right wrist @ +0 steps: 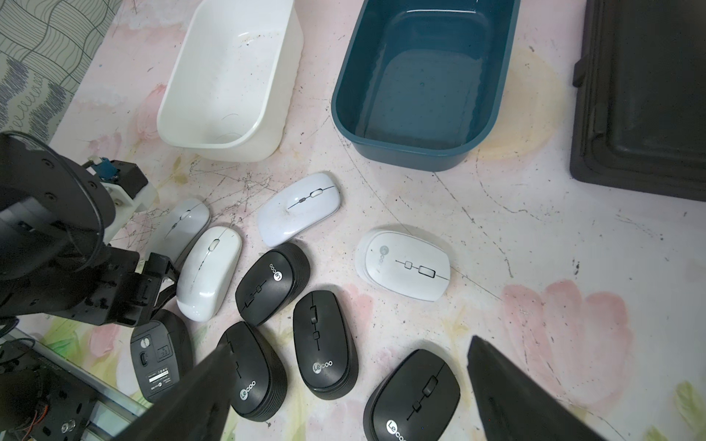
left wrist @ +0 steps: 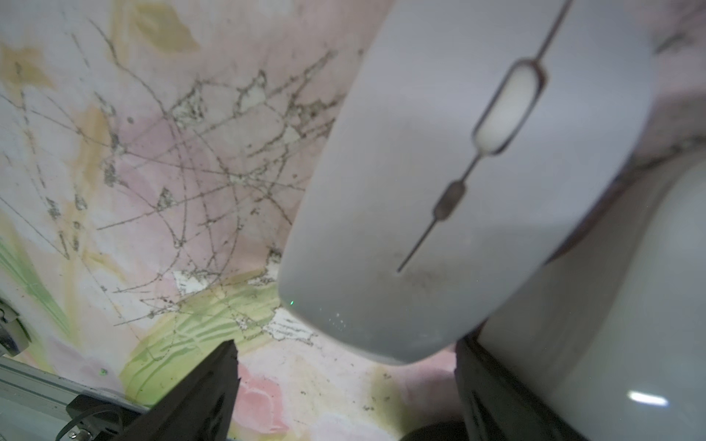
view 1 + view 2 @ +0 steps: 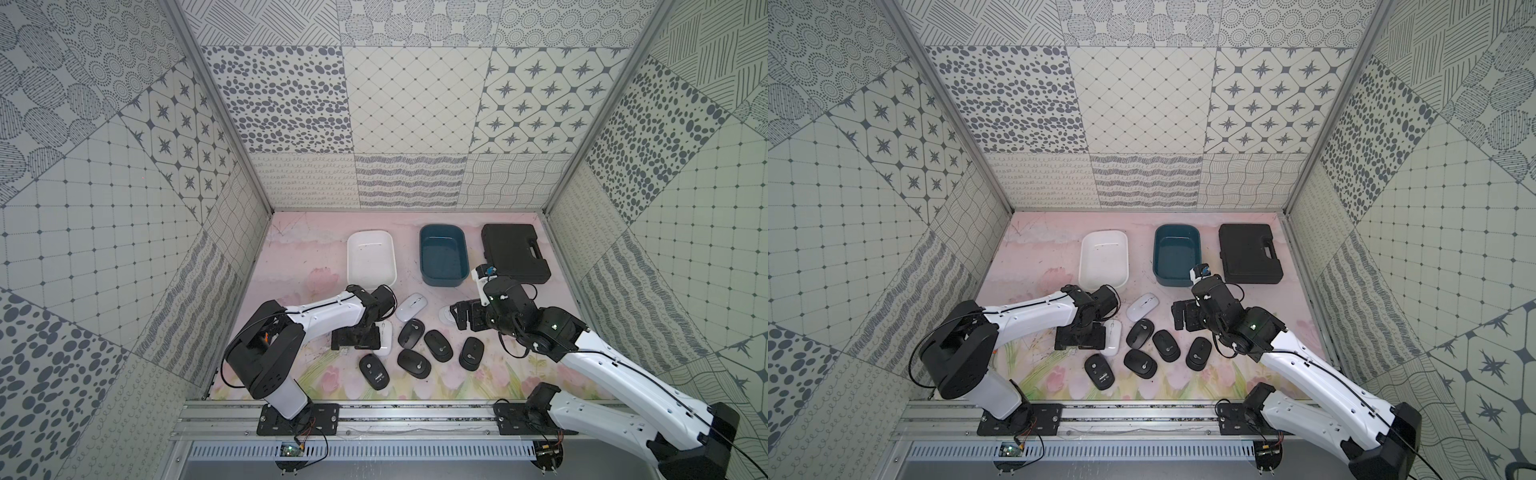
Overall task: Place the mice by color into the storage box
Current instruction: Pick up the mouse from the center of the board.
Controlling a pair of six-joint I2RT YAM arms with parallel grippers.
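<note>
Mice lie bunched in the middle of the tabletop, all nine outside the white tub and the teal tub. A slim white mouse sits between the spread fingers of the left gripper, which is open around its end without visibly pressing it. A second white mouse lies just beside it, close to one finger. A third white mouse lies free between the two grippers. A fourth white mouse, bearing a logo, lies below the right gripper, which is raised off the tabletop, open wide and holding nothing. Five black mice crowd nearer the arm bases, and an overturned black mouse shows its label.

Both tubs stand side by side at the far edge, with a bare strip of tabletop between them and the mice. A black case sits beside the teal tub, near the right wall.

The left arm reaches forward with its wrist bent down. The right arm stretches in diagonally, with its gripper turned toward the centre.
</note>
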